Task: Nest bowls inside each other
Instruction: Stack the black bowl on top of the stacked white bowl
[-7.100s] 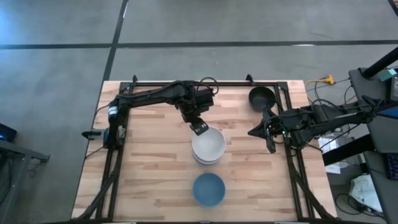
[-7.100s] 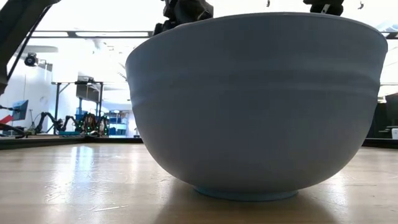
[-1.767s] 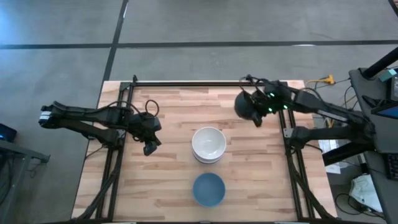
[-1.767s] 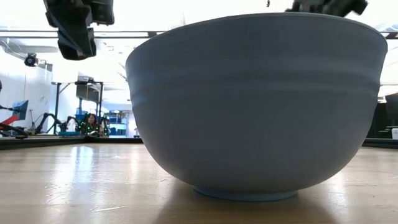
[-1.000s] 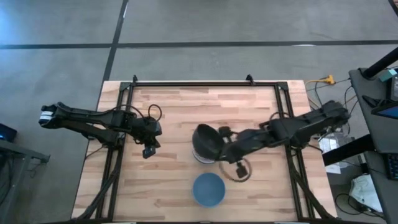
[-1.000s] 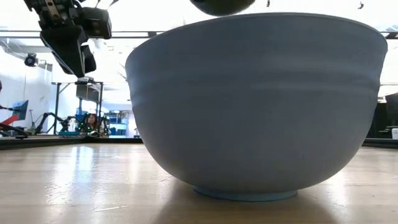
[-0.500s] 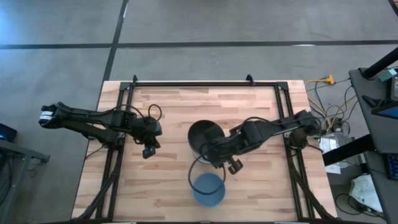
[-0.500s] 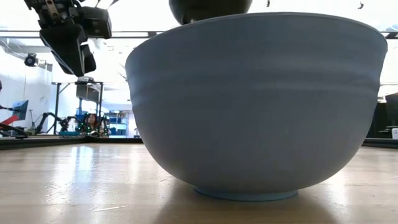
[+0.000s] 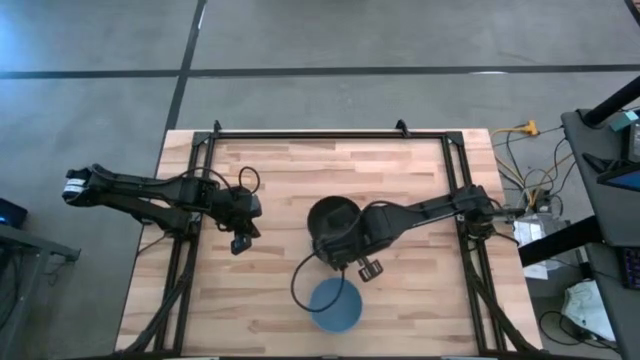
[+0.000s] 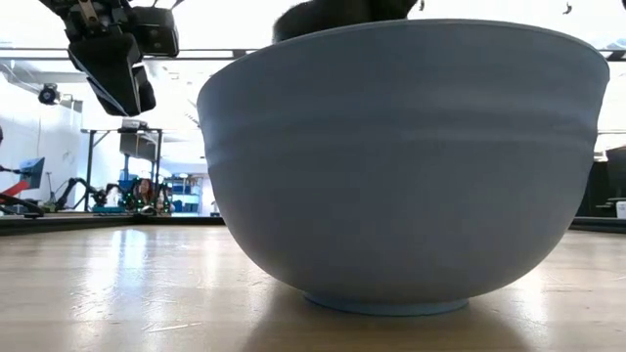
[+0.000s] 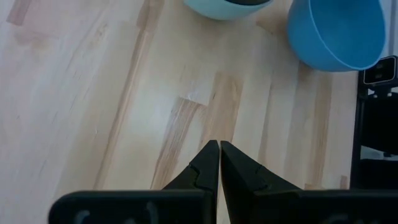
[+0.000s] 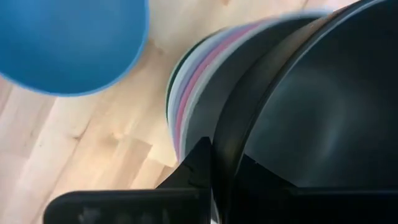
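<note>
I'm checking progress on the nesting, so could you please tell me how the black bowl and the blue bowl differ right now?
The black bowl is held just above the stack of bowls at the table's middle; the blue bowl stands alone nearer the front edge. The right gripper is shut on the black bowl's rim; nothing touches the blue bowl. The left gripper waits shut at the left. Both bowls are round, upright and similar in size.

- The high view looks straight down on the whole table and both arms.
- The low view sits at table-top height, so near the blue bowl that it fills the picture.
- Each wrist view looks down close; both share that bowl and the stack.
</note>
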